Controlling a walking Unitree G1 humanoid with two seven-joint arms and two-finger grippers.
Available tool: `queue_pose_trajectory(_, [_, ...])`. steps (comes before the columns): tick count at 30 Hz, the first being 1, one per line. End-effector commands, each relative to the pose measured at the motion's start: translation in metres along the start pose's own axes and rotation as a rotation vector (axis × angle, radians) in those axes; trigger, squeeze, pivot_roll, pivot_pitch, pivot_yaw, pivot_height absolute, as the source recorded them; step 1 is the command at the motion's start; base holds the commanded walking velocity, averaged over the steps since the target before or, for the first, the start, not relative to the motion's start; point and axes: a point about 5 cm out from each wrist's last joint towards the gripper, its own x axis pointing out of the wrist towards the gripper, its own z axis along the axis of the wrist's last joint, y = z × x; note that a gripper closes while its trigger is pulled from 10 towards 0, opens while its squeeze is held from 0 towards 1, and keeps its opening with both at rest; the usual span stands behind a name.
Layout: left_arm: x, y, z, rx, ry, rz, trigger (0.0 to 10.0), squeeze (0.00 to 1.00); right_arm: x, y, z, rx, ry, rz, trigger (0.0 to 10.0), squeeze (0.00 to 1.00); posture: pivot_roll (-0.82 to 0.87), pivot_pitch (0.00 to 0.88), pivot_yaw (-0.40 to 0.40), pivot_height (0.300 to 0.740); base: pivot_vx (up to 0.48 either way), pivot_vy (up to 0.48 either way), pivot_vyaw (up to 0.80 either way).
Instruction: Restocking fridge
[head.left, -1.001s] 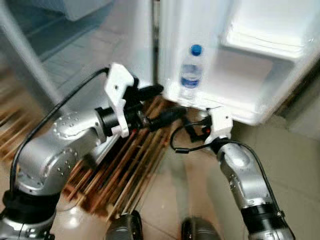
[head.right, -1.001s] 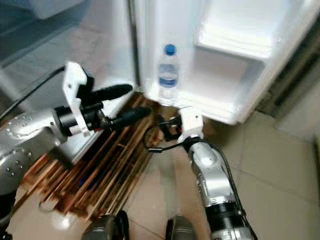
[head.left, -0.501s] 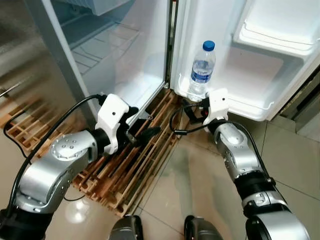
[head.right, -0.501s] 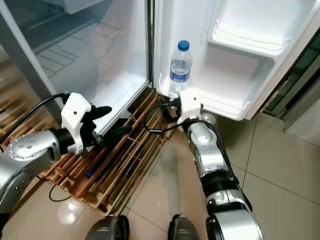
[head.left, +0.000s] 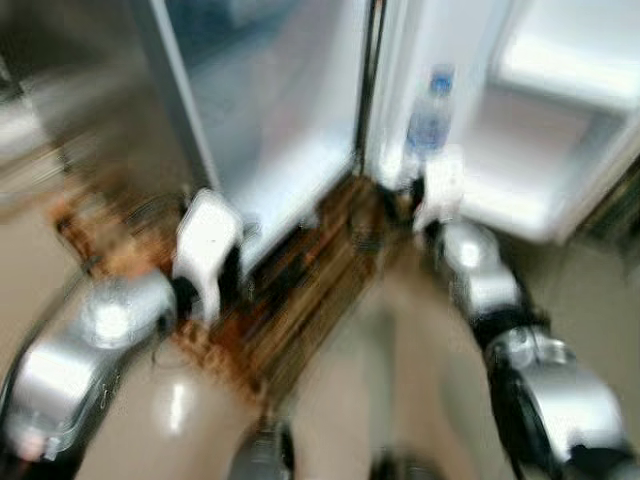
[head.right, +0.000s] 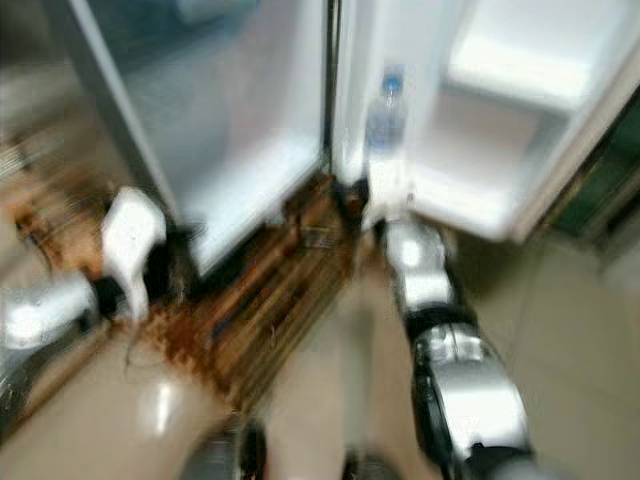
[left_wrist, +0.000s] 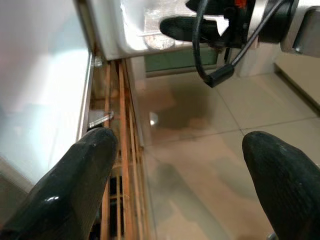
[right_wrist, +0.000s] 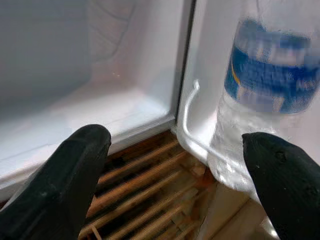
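Note:
A clear water bottle (head.left: 430, 108) with a blue cap and blue label stands upright in the bottom shelf of the open fridge door (head.left: 520, 200). My right gripper (right_wrist: 175, 192) is open and empty, just below and in front of that shelf. In the right wrist view the bottle (right_wrist: 270, 100) stands beside one fingertip (right_wrist: 287, 185), outside the gap. My left gripper (left_wrist: 182, 192) is open and empty, low over the wooden pallet (left_wrist: 117, 150) by the fridge's foot. Both eye views are badly blurred.
The fridge's main compartment (head.left: 270, 120) stands open on the left, with a white floor and a steel side. A wooden pallet (head.left: 300, 290) lies under the fridge. Beige tiles (head.left: 400, 380) stretch in front. A second door shelf (head.left: 570, 60) sits higher up.
The head views have shifted and blurred, so the camera is moving. My left arm has dropped from fridge-edge height to the pallet. My right gripper stays by the bottle's base.

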Motion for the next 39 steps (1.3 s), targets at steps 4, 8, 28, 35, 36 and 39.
queue_pose_trajectory(4, [-0.008,-0.005,-0.001,0.019,0.029,-0.005,10.0,0.00,0.004,-0.008,0.007,0.028,-0.014,-0.017,10.0,0.18,0.09,0.182,0.043,0.740,0.000,0.000,0.00])
queue_pose_trajectory(8, [-0.005,-0.011,-0.003,0.013,0.027,-0.005,10.0,0.00,0.007,-0.012,0.013,0.004,-0.025,-0.018,10.0,0.18,0.08,0.185,0.047,0.740,0.000,0.000,0.00])
queue_pose_trajectory(28, [0.024,-0.020,-0.027,-0.310,-0.172,0.355,10.0,0.00,-0.100,-0.014,-0.016,0.017,-0.157,-0.361,10.0,0.17,-0.11,0.099,-0.004,0.740,0.000,0.000,0.00])
queue_pose_trajectory(35, [0.040,-0.025,-0.018,-0.304,-0.235,0.305,10.0,0.00,-0.124,-0.018,-0.013,0.020,-0.147,-0.431,10.0,0.17,-0.13,0.063,0.004,0.740,0.000,0.000,0.00])
queue_pose_trajectory(36, [0.044,-0.026,-0.011,-0.272,-0.274,0.282,10.0,0.00,-0.142,-0.023,-0.016,0.003,-0.118,-0.464,10.0,0.17,-0.14,0.048,0.008,0.740,0.000,0.000,0.00])
queue_pose_trajectory(39, [0.047,-0.025,-0.009,-0.250,-0.292,0.275,10.0,0.00,-0.151,-0.025,-0.021,-0.011,-0.089,-0.468,10.0,0.18,-0.15,0.044,0.009,0.740,0.000,0.000,0.00])
